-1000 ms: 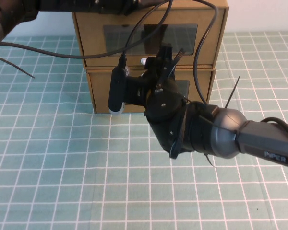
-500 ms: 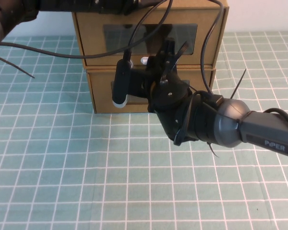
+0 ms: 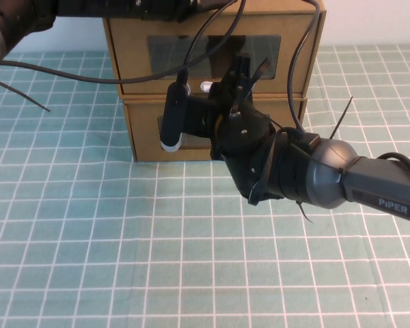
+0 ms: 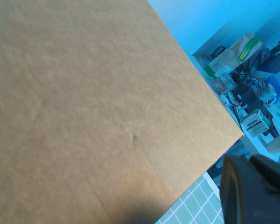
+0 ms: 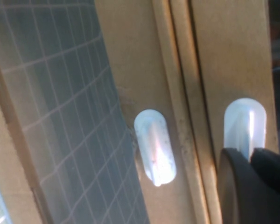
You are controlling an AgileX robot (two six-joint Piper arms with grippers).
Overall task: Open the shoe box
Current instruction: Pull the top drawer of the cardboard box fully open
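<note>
Two brown cardboard shoe boxes are stacked at the back, the upper box [image 3: 212, 48] on the lower box [image 3: 140, 130], each with a dark window. Two white pull tabs sit either side of the seam between them. One tab [image 5: 154, 147] is free. My right gripper [image 5: 252, 186] is shut on the other tab [image 5: 245, 121]; I cannot tell which box it belongs to. From the high view, the right gripper [image 3: 227, 89] presses against the box fronts at the seam. My left gripper [image 4: 252, 191] is shut and empty, over the upper box's lid [image 4: 84, 93].
The left arm [image 3: 89, 8] and its cables stretch across the top of the upper box. A green checked mat [image 3: 123, 239] covers the table in front of the boxes. The right arm [image 3: 328, 181] reaches in from the right.
My right gripper has pushed up and forward to the seam between the boxes, and its jaws have closed on a white tab. The left arm has not moved.
</note>
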